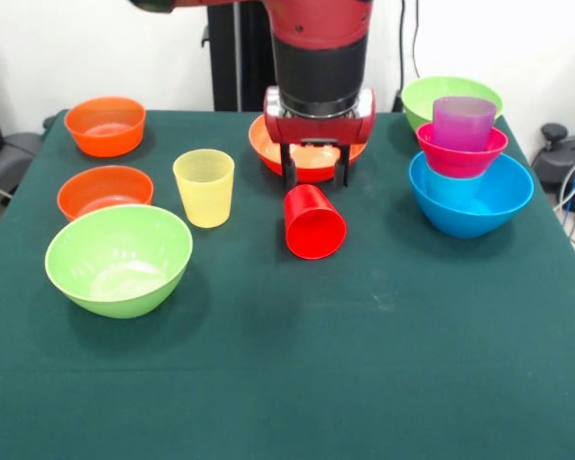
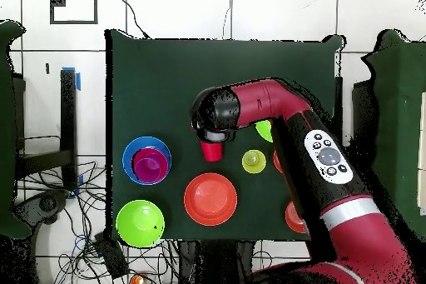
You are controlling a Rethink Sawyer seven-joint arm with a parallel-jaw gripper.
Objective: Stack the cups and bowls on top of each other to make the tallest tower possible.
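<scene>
The red cup [image 1: 314, 222] lies tipped on the green cloth with its mouth toward the front camera; it also shows in the overhead view [image 2: 212, 151]. My gripper [image 1: 316, 177] hangs well above the cup's mouth end, open, its fingers [image 1: 289, 169] clear of the cup. The wide orange bowl [image 1: 311, 153] sits right behind the gripper. The yellow cup [image 1: 204, 187] stands upright to the left. At the right, the blue bowl [image 1: 470, 196] holds the magenta bowl [image 1: 461, 150] with the purple cup [image 1: 463, 123] in it. I cannot make out the light blue cup.
A lime green bowl [image 1: 119, 259] sits at the front left, with two small orange bowls [image 1: 103, 191] [image 1: 104, 126] behind it. A second lime green bowl [image 1: 450, 96] stands at the back right. In the overhead view the arm [image 2: 291, 139] covers part of the table.
</scene>
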